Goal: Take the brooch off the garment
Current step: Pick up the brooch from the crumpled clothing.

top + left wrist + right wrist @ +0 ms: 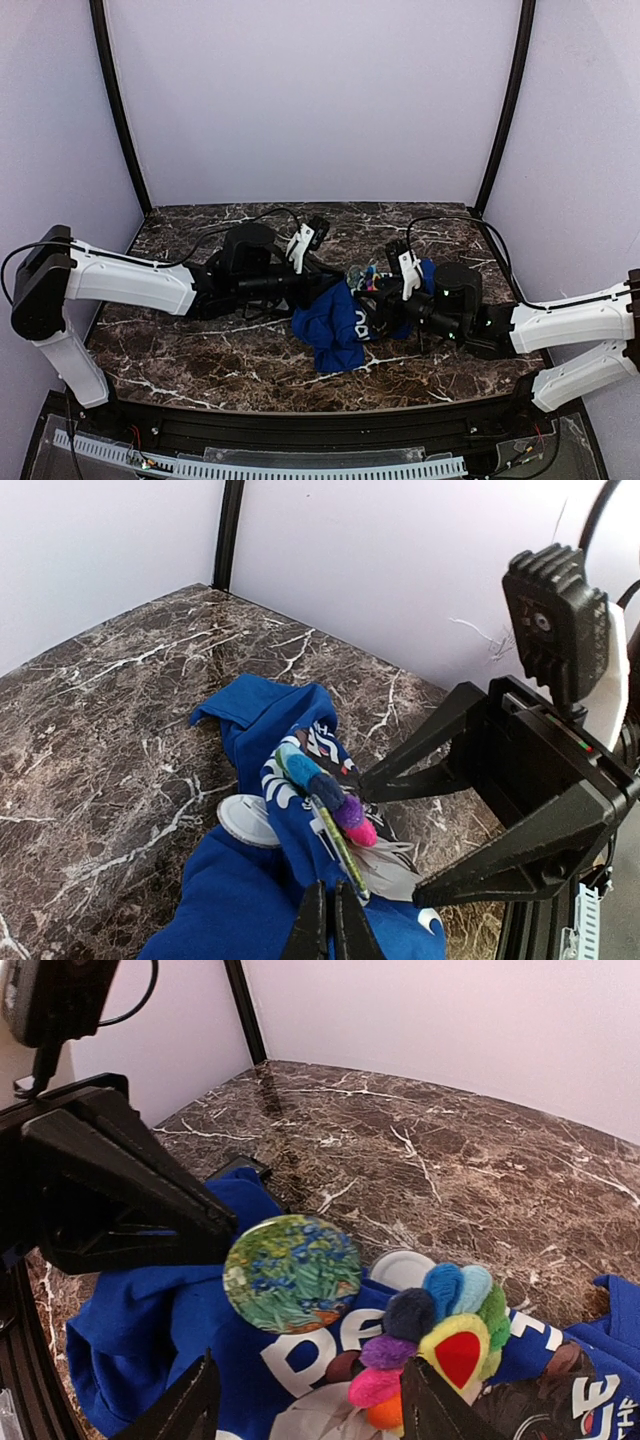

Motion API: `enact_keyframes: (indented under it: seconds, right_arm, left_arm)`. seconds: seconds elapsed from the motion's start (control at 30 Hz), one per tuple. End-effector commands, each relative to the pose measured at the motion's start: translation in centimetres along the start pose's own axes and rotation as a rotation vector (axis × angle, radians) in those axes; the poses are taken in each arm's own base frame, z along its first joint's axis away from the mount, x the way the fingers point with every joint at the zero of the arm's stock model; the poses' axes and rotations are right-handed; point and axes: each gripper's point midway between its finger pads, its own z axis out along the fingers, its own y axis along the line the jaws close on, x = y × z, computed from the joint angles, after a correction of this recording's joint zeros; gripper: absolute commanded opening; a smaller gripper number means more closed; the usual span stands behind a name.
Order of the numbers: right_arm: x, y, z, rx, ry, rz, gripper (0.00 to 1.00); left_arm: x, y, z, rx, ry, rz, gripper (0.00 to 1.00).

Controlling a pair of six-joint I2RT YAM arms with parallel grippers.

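The blue garment (335, 335) with white lettering lies bunched mid-table, also in the left wrist view (230, 900) and the right wrist view (140, 1340). The brooch (455, 1345), a rainbow pompom ring round a yellow and red heart, sits on a raised fold (350, 815). A round green-blue button badge (292, 1273) stands beside it. My left gripper (333, 885) is shut in the cloth at the badge's lower rim. My right gripper (308, 1365) is open, with the lettered cloth between its fingers and the brooch against its right finger.
A white round disc (245, 820) lies by the fold, also in the right wrist view (405, 1265). A dark flat thing (238, 1166) sits on the marble behind the cloth. Both arms (250, 275) meet over the garment. Black posts and white walls ring the table.
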Motion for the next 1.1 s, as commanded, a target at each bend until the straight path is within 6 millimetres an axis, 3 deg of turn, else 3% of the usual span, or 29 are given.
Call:
enact_keyframes:
  seconds: [0.0, 0.13, 0.47, 0.77, 1.07]
  right_arm:
    - [-1.8, 1.6, -0.2, -0.047, -0.049, -0.002, 0.58]
    - [-2.1, 2.2, -0.1, -0.073, -0.065, 0.019, 0.54]
    - [-1.7, 3.6, 2.7, -0.040, -0.022, -0.014, 0.48]
    - [-0.8, 1.2, 4.3, 0.247, 0.006, -0.088, 0.35]
    - [-1.2, 0.3, 3.8, 0.318, -0.019, -0.080, 0.24]
  left_arm:
    - [-1.1, 0.3, 0.1, 0.019, -0.047, -0.036, 0.01]
    - [-0.7, 0.3, 0.2, 0.022, -0.036, -0.043, 0.01]
    - [0.3, 0.4, 0.1, 0.023, -0.026, -0.059, 0.01]
    - [0.7, 0.6, -0.3, 0.010, -0.024, -0.059, 0.01]
    - [0.7, 0.8, -0.6, -0.003, -0.026, -0.053, 0.01]
